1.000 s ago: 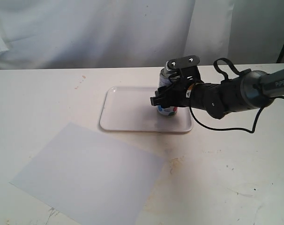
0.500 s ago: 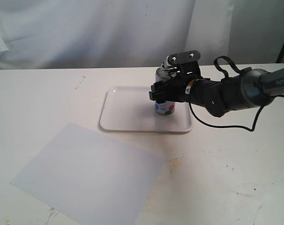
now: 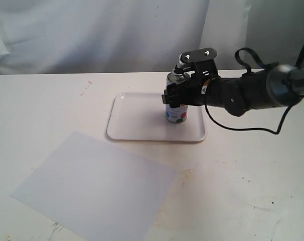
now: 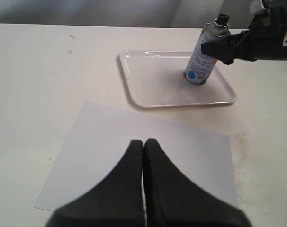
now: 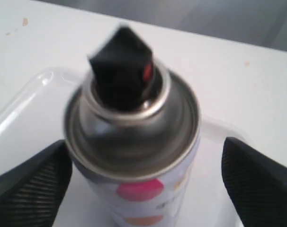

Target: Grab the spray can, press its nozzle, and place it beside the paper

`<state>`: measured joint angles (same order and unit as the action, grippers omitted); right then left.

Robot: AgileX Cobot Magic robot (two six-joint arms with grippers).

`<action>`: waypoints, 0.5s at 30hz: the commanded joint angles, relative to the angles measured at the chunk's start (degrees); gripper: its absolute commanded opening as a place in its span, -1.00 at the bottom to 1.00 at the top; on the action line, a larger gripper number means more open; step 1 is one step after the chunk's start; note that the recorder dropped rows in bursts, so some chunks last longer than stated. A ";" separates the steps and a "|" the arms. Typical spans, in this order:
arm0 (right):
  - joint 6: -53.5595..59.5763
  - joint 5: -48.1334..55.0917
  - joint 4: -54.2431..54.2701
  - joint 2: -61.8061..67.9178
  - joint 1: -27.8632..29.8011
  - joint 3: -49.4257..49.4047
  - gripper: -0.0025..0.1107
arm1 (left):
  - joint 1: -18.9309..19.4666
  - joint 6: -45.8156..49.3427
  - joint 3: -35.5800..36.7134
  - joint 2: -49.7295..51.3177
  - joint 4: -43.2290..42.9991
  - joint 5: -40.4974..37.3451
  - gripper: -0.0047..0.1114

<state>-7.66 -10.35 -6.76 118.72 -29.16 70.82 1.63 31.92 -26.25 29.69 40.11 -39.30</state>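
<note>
The chief risk is a knock rather than a grasp: the right gripper [image 3: 177, 96] stands spread about the spray can [image 3: 176, 114]; in the wrist view one of its pads [image 5: 37, 177] lies against or just beside the can's wall, while the other is clearly apart from it; if the jaws close unevenly, the nearer pad would likely shove the narrow can over on the tray [image 3: 137, 131] before the far one arrives (smooth metal could also slip in a weak pinch); the black nozzle [image 5: 122, 64] rises above the fingers, so a grip set higher might press it too soon. The can stands between the right fingers; it is silvery, domed on top, its white label dotted blue, red and green; the paper [image 3: 97, 186] lies well apart from that gripper, below the left gripper [image 4: 143, 143], which is closed on nothing.
</note>
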 commanded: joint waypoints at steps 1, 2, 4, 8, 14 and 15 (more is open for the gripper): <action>0.00 3.70 -0.01 -4.39 -0.80 0.30 0.43 | 0.16 0.05 0.74 -0.39 -0.25 0.03 -0.92; 0.00 4.84 -0.01 -5.04 -0.97 0.30 0.43 | 0.16 0.05 0.74 -0.39 -0.25 0.03 -0.92; 0.00 6.91 -0.01 -6.18 -1.42 0.30 0.43 | 0.16 0.05 0.74 -0.39 -0.15 0.03 -0.92; 0.00 13.06 0.11 -8.67 -2.51 0.30 0.43 | 0.16 0.05 0.74 -0.39 -0.15 0.03 -0.92; -0.23 21.61 0.11 -13.40 -2.79 0.30 0.38 | 0.16 0.05 0.74 -0.39 -0.02 0.03 -0.92; -0.23 23.58 0.21 -14.37 -2.79 0.30 0.36 | 0.16 0.05 0.74 -0.39 -0.02 0.03 -0.92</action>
<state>-7.66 8.73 -6.76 107.10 -31.93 70.96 1.63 31.92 -25.55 29.69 39.98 -39.30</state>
